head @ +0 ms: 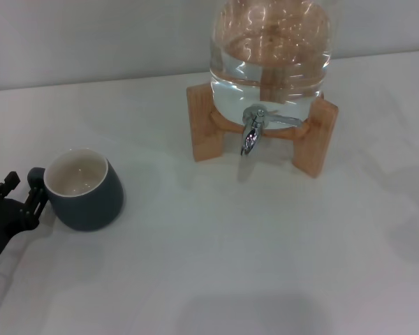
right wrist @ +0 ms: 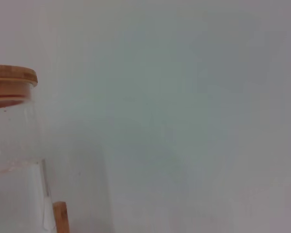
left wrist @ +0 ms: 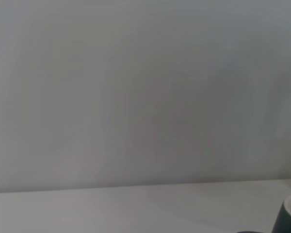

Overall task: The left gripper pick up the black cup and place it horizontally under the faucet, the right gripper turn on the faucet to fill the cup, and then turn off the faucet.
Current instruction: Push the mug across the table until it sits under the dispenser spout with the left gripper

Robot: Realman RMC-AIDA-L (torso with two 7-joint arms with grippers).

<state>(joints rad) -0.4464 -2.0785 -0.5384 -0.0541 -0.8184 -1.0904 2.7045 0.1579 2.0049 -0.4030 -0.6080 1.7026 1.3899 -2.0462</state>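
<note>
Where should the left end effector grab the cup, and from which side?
Take the cup at its handle side, coming in from the robot's left. It stands upright and open-topped, with its small handle pointing left toward the left end effector, which sits right beside it. That approach probably also keeps the arm clear of the faucet, off to the cup's right.

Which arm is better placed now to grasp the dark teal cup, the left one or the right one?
The left. The left gripper sits on the table right beside the dark teal cup, at its handle side. The right gripper is not in the head view at all, and the cup stands far from the faucet.
</note>
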